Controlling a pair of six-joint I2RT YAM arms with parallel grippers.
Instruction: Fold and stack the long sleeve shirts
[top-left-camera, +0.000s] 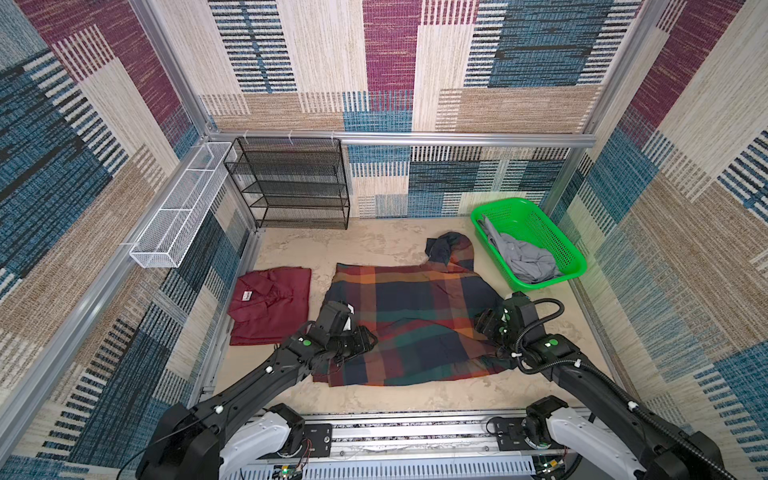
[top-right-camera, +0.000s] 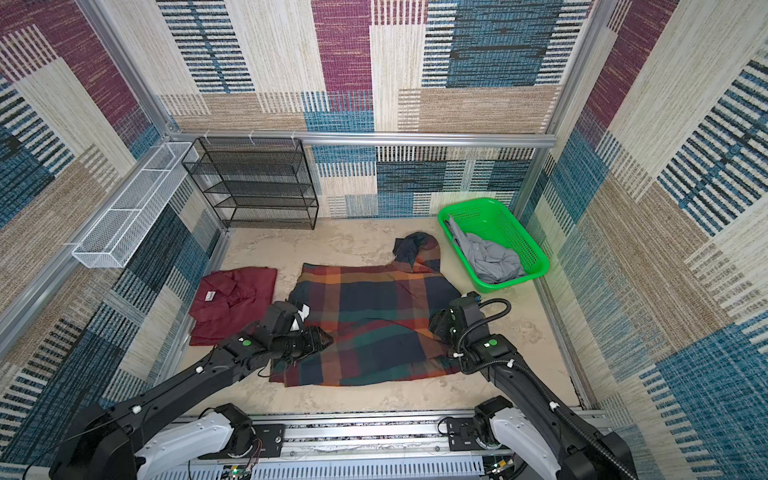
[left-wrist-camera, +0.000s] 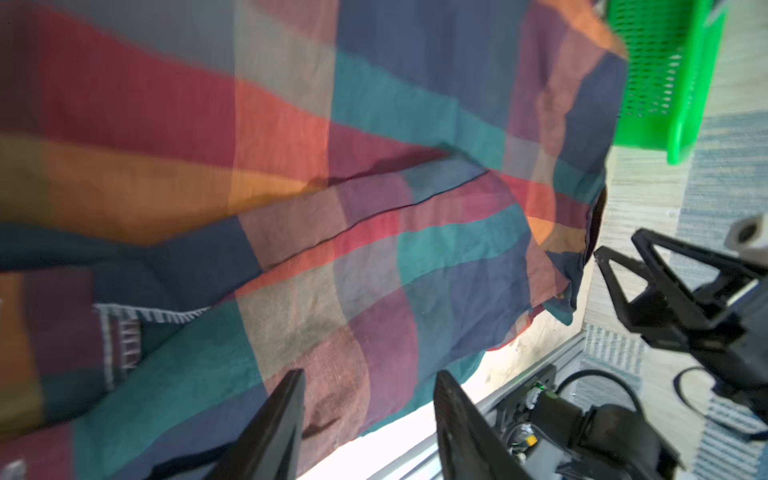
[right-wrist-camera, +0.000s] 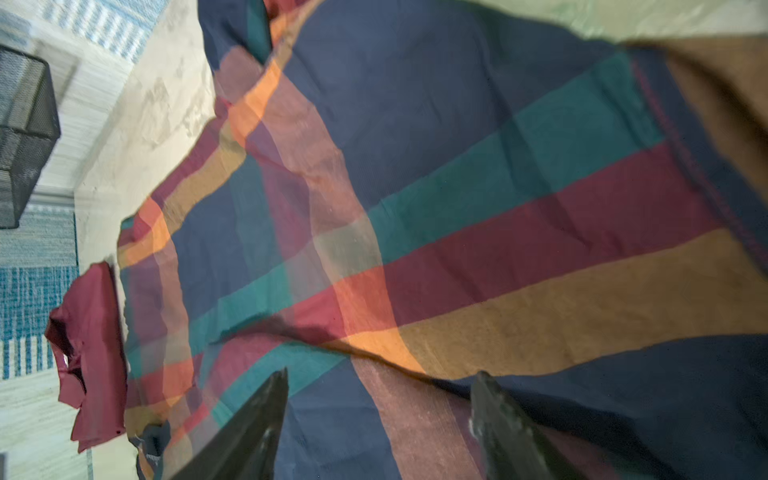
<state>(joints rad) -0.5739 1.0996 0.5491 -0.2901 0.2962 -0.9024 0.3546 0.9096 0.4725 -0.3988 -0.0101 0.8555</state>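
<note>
The plaid shirt lies spread across the middle of the table, with a sleeve bunched at its far end. To its left rests the folded maroon shirt, white label up. The grey shirt is crumpled in the green basket. My left gripper hovers over the plaid shirt's near-left part, jaws open and empty. My right gripper is over the shirt's right side, also open with only cloth beneath.
The green basket stands at the far right of the table. A black mesh shelf is against the back wall, and a white wire rack hangs on the left wall. A metal rail runs along the front edge.
</note>
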